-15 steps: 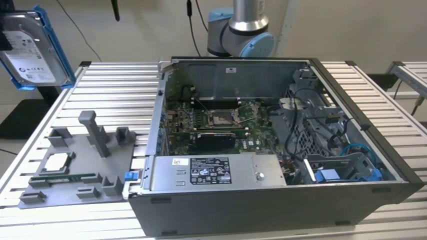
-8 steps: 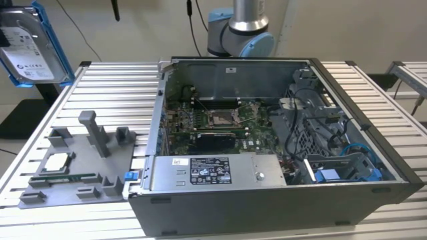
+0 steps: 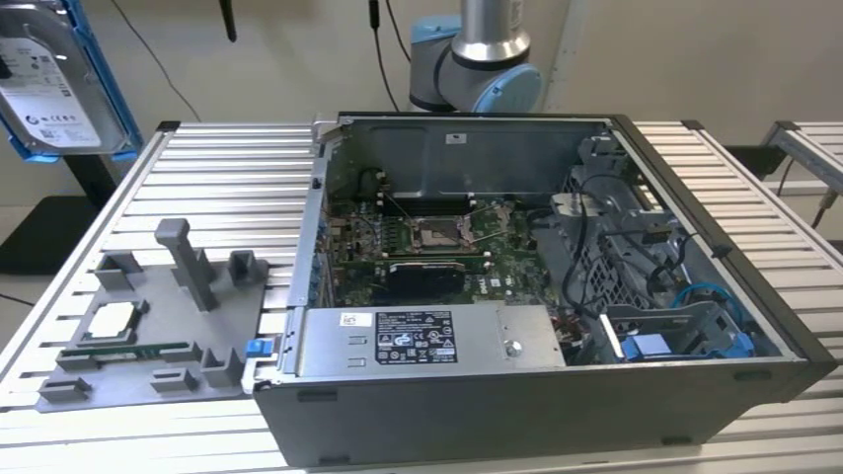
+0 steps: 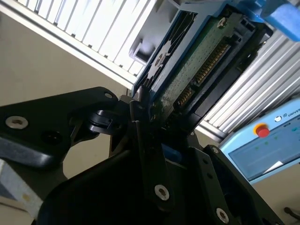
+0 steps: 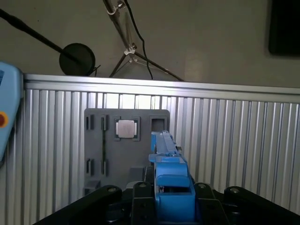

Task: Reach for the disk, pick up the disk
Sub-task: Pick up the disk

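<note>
one disk (image 3: 59,74) hangs high at the exterior view's left, well above the ribbed surface (image 3: 224,168), white label facing out, blue frame around its edges. in both wrist views the black jaws pinch it edge-on; the second wrist view shows its green circuit board (image 4: 197,61). on the surface, a grey tray (image 5: 131,154) carries a square chip (image 5: 125,128), beside an open computer case (image 3: 527,415).

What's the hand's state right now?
The hand is closed, holding the disk.
</note>
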{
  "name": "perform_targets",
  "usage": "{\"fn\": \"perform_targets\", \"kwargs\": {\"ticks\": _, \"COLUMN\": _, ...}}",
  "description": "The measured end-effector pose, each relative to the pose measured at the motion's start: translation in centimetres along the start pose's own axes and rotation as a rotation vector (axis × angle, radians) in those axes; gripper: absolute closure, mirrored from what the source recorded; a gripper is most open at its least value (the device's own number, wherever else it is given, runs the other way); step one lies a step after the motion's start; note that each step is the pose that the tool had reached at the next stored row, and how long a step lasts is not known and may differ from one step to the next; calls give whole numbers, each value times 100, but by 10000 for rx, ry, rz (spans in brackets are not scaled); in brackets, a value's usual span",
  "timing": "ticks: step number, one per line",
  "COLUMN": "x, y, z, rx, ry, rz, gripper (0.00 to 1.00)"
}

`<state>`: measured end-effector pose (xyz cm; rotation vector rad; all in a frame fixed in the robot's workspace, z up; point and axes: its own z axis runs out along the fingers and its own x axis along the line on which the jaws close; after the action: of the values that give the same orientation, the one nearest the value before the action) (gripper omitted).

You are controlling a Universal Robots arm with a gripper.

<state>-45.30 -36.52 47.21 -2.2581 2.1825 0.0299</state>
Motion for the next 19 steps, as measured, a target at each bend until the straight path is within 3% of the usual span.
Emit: {"fn": "perform_targets", "kwargs": {"ticks": 19, "x": -4, "y": 3, "z": -260, "rx": -1, "ry": 1, "rz": 0, "gripper": 100}}
